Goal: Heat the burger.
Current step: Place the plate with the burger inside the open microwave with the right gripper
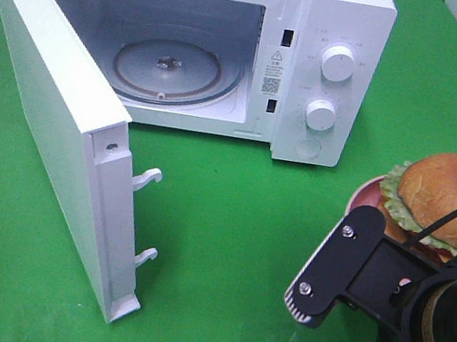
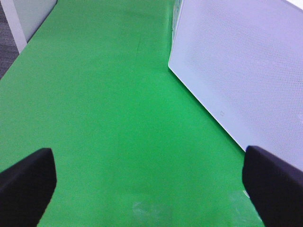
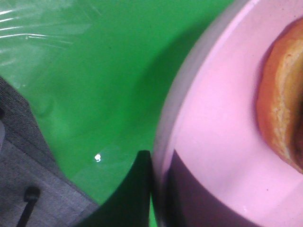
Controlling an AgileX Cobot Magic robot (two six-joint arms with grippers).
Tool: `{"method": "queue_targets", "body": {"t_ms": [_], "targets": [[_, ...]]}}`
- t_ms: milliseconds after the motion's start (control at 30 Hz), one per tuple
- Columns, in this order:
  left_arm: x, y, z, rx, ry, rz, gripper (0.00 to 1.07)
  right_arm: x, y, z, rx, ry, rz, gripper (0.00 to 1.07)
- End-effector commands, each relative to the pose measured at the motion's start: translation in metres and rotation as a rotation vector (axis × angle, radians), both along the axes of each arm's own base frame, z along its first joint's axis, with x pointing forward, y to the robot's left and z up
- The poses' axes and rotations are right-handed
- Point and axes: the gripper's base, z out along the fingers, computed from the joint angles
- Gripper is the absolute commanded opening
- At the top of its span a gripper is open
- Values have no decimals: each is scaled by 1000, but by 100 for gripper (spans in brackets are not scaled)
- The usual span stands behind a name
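Started at the microwave's (image 1: 233, 40) left side: found the left claw (image 2: 149, 189) spread wide over bare green desk (image 2: 104, 104), pinching nothing, just beside the outer face of the door (image 2: 246, 75). Saw that door swung fully open, with the glass turntable (image 1: 167, 68) bare inside.

Moved right, to the front of the microwave's dial panel (image 1: 331, 83): spotted the burger (image 1: 447, 199) sitting on the pink plate (image 1: 365, 194), well apart from the turntable. Caught the right claw (image 3: 151, 189) pressed together on the plate's near rim, one finger outside it and one inside, by the wrist view.

Judged the step in hand as carrying plate and burger across to the turntable. Needed, most likely, a level plate all the way, gripped as it was at one edge only, with the burger's weight beyond the pinch. Called for a slow lift and a sweep toward the microwave's opening clear of the door's latch hooks (image 1: 148, 179). Called too for a low entry under the microwave's roof and a centred set-down before letting go. Looked wise to hold the left claw off the door.
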Motion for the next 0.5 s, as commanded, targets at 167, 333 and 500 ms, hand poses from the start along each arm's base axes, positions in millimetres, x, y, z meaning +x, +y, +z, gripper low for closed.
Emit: {"method": "queue_targets", "body": {"t_ms": [167,333,500], "targets": [[-2,0,2,4,-34,3,101,-2,6,4,-32,-69,135,0],[-2,0,2,4,-34,3,101,1,9,6,-47,-104,224,0],[-2,0,2,4,-34,3,101,2,12,7,-42,-119,281,0]]}}
